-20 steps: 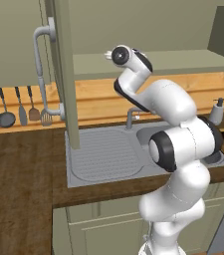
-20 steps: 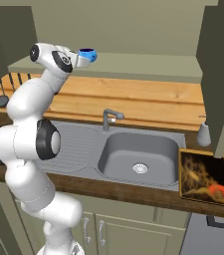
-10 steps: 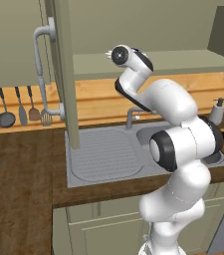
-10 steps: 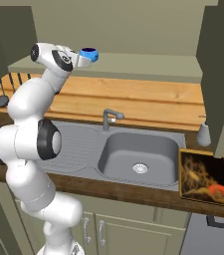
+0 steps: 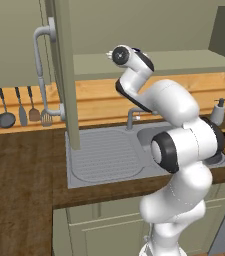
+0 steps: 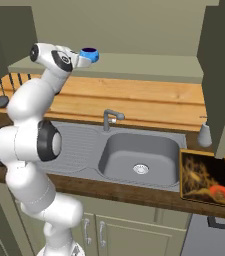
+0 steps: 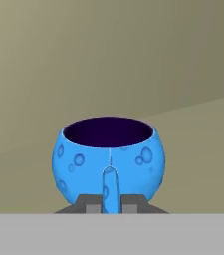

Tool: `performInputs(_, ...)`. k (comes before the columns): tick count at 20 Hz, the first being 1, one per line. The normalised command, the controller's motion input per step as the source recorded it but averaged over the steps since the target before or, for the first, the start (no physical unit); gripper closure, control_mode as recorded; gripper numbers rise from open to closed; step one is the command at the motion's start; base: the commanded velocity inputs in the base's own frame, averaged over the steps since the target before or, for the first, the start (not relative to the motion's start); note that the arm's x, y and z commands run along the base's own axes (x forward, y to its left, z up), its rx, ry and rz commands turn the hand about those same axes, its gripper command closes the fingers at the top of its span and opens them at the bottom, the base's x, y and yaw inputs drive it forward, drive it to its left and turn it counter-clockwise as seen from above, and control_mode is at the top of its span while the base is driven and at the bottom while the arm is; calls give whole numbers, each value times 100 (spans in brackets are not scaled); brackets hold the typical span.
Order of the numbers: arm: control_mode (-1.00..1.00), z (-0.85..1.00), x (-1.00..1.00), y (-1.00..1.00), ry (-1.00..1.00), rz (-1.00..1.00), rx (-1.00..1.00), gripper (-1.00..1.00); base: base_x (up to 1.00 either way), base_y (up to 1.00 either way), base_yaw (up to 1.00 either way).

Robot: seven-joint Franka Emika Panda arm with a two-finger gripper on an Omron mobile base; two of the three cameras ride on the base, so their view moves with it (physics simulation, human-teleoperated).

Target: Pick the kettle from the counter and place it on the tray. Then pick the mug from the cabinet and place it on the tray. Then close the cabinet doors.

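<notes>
Honestly, the gripper is pinched on just the mug handle, so it might swing or slip when lifted off the shelf.

A rendered home kitchen: a wooden counter with an inset grey sink, a tap, utensils hanging at the wall, olive cupboards under its front edge.

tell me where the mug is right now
The mug sits on the cabinet shelf, left of the faucet in the right base view, its handle pinched in the end effector.
</notes>
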Motion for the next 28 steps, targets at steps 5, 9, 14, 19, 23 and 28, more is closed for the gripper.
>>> performInputs(5, -100, 14, -41, -19, 0, 0, 0, 100, 0, 0, 0)
performInputs(9, -100, 24, -60, -26, 0, 0, 0, 100, 0, 0, 0)
performInputs(14, -100, 17, -68, -45, 0, 0, 0, 100, 0, 0, 0)
performInputs(19, -100, 0, -82, -70, 0, 4, 0, 100, 0, 0, 0)
performInputs(23, -100, 1, -86, -61, 0, 12, 0, 100, 0, 0, 0)
performInputs(28, -100, 12, -75, -50, 0, 17, 0, 100, 0, 0, 0)
